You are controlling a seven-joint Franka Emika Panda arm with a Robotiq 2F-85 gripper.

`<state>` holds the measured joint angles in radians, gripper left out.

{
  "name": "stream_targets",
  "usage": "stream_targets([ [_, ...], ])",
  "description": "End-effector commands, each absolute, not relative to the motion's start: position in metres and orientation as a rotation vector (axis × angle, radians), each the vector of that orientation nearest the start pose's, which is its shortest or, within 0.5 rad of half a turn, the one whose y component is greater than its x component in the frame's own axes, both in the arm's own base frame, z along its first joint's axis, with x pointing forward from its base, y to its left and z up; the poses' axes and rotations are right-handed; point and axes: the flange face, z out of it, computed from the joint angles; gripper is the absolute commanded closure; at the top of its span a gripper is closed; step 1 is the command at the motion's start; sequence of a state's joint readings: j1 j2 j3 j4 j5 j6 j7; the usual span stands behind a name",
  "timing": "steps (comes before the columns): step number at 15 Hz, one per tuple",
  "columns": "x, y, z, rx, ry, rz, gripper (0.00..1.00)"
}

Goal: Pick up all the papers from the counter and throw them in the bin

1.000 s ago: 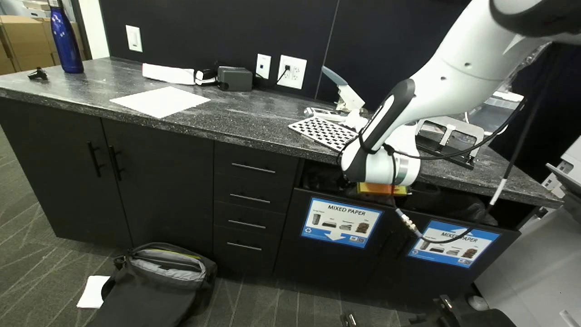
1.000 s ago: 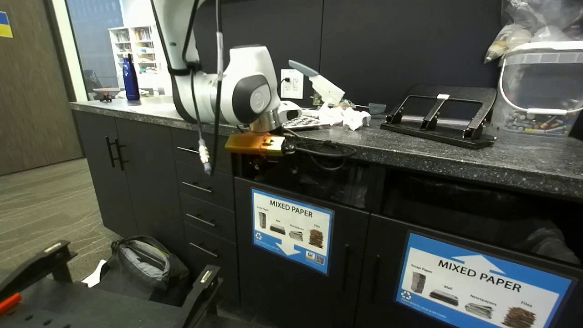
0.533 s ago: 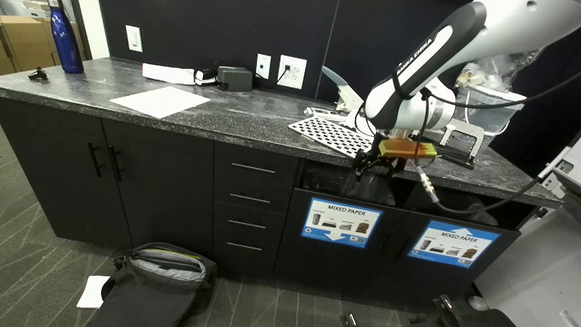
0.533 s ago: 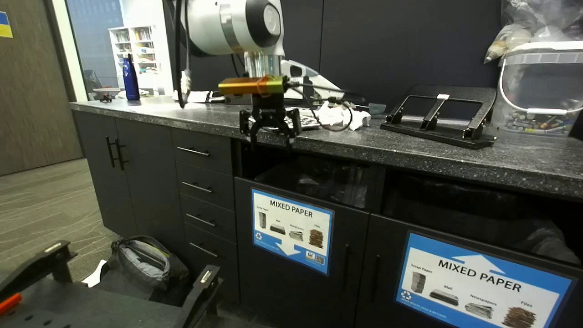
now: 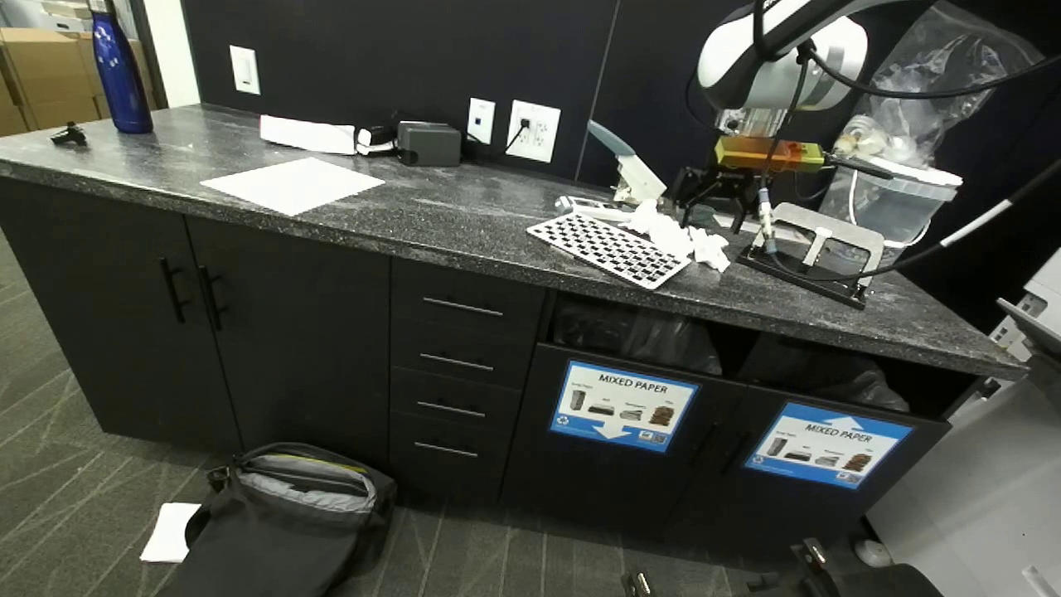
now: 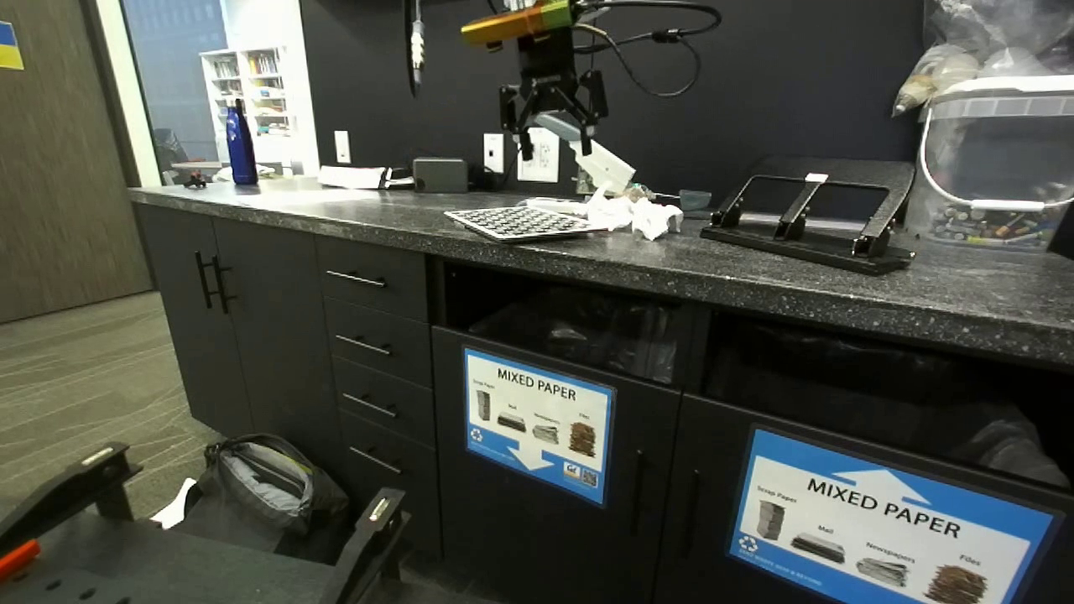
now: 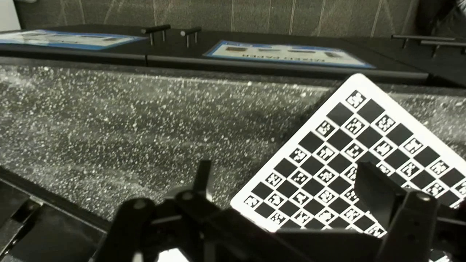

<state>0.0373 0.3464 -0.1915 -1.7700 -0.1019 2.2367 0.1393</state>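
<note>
Arm up and in over the table; a second ago it was low, at the mouth of the bin with the down-pointing arrow. We take that for a drop just finished, but cannot see what lies inside. Tool points down, jaws spread wide, holding nothing. Paper wads have not shifted: crumpled on the table between the checkered sheet and the black stand, close by the sheet. So the clearing is unfinished, and we judge the next pick is being lined up. Wrist view puts the checkered sheet under one side of the tool; we would shift toward the wads before lowering, or risk catching its edge. A flat white sheet lies well apart; whether it counts, we cannot tell.
</note>
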Motion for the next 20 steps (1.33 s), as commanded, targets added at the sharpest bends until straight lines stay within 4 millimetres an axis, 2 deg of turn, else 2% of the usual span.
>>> stream_targets([
  [1, 0.7, -0.138, 0.367, -3.258, 0.464, -0.258, 0.0],
  [4, 0.724, -0.176, 0.343, -3.252, 0.523, -0.285, 0.0],
  [7, 0.743, -0.204, 0.316, -3.211, 0.523, -0.281, 0.0],
  [9, 0.756, -0.214, 0.307, -3.179, 0.475, -0.324, 0.0],
  [14, 0.78, -0.232, 0.302, -3.166, 0.407, -0.429, 0.0],
  [16, 0.784, -0.239, 0.296, -3.169, 0.405, -0.424, 0.28],
  [20, 0.785, -0.247, 0.284, -3.172, 0.394, -0.373, 0.58],
])
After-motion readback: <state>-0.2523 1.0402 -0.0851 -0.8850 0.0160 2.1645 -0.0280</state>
